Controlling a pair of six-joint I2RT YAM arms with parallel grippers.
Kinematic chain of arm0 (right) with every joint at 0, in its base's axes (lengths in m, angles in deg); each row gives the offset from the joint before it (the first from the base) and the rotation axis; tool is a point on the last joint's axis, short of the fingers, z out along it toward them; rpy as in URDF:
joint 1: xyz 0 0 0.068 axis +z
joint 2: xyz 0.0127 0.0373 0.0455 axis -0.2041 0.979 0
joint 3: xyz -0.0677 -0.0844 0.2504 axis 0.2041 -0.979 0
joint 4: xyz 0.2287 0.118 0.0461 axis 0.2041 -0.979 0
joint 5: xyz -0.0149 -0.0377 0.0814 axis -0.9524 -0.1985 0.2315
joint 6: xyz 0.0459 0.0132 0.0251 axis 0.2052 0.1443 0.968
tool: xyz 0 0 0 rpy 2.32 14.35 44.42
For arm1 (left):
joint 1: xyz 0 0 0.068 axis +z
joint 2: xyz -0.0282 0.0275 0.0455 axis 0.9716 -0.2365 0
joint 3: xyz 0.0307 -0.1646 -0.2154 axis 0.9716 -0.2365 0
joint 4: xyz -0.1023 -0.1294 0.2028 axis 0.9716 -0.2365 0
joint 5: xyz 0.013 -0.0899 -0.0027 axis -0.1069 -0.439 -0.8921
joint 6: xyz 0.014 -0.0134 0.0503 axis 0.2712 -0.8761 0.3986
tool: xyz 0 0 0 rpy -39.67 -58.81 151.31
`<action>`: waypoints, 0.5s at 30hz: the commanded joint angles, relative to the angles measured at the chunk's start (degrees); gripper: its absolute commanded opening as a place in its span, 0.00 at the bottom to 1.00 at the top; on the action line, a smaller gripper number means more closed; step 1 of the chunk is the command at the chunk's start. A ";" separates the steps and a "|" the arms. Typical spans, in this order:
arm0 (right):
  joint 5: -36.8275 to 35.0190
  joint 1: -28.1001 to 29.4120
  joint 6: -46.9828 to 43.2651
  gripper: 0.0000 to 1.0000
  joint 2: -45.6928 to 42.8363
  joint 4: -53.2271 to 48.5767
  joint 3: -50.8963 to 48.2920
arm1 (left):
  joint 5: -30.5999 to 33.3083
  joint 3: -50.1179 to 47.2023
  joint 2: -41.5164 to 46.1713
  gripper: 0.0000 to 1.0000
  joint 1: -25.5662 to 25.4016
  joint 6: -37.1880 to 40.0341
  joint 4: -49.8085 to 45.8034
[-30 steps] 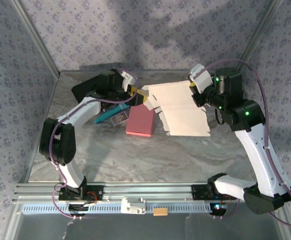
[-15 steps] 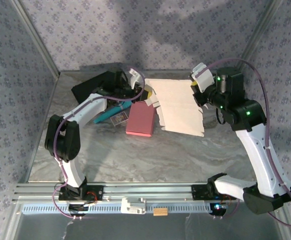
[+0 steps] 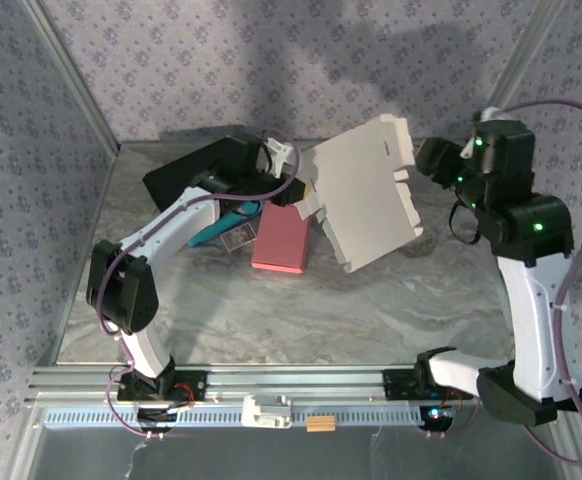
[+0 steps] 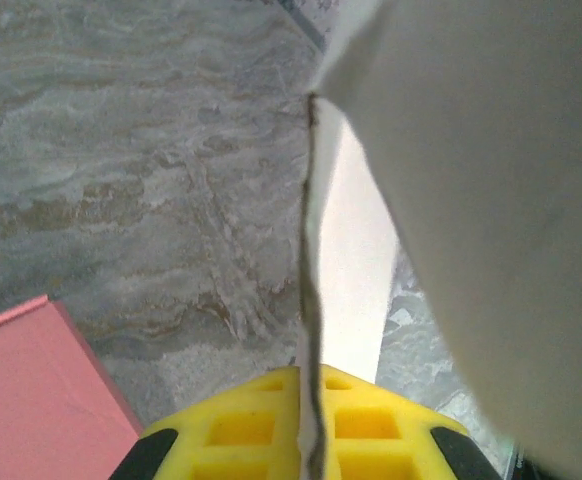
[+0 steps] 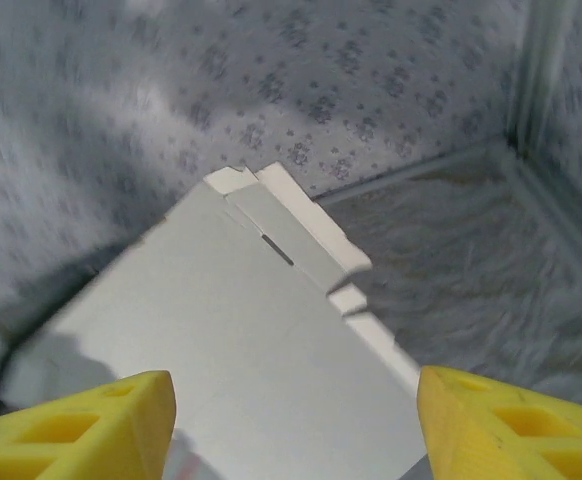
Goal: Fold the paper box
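The left gripper point(image 3: 293, 192) now pinches the left edge of the paper box point(image 3: 366, 190), which has turned in the air and stands tilted over the table point(image 3: 271, 310), just beside a pink box point(image 3: 282, 243). The right gripper point(image 3: 433, 160) has let go and drawn back, jaws apart, which likely frees it to fold a flap

White paper box point(image 3: 366, 195), pink block point(image 3: 281, 243)
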 commanded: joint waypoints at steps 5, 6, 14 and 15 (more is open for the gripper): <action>3.66 -0.76 35.74 0.67 2.90 -1.53 -0.82 | 4.45 1.83 2.56 0.01 -2.41 4.23 -7.86; 5.16 -0.76 37.32 0.63 3.85 -1.11 -1.03 | 4.37 1.96 2.56 0.01 -2.68 5.44 -8.46; 16.89 0.81 46.27 0.66 15.08 -1.63 -0.73 | 5.33 3.69 2.64 0.02 -5.07 14.46 -15.77; 17.14 1.37 48.12 0.64 15.43 -0.90 -1.98 | 5.96 3.75 2.71 0.02 -5.58 15.22 -16.15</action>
